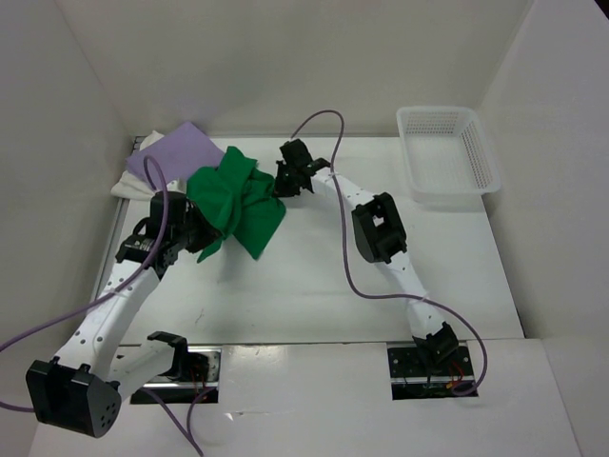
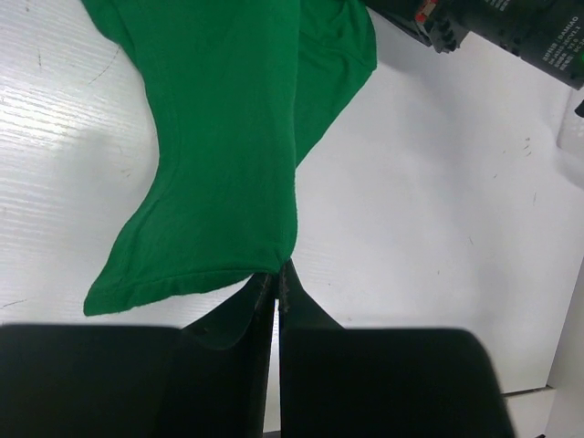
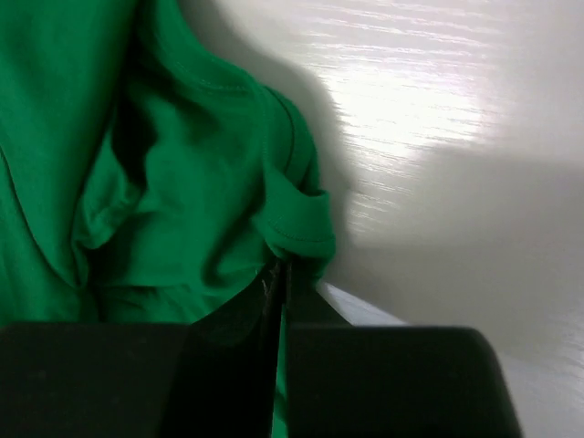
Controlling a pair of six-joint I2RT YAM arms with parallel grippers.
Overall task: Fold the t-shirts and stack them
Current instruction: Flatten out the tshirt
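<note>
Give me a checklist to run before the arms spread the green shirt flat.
1. Left jaws shut on the green shirt hem: ok.
2. Right jaws shut on the same shirt: ok.
3. Green shirt lying flat: not ok, it is bunched between the arms.
4. Lilac shirt folded on the white shirt: ok.
5. Green shirt clear of that stack: cannot tell, it overlaps the lilac edge in the top view.
6. Basket out of the way: ok, it sits at the far right corner.
</note>
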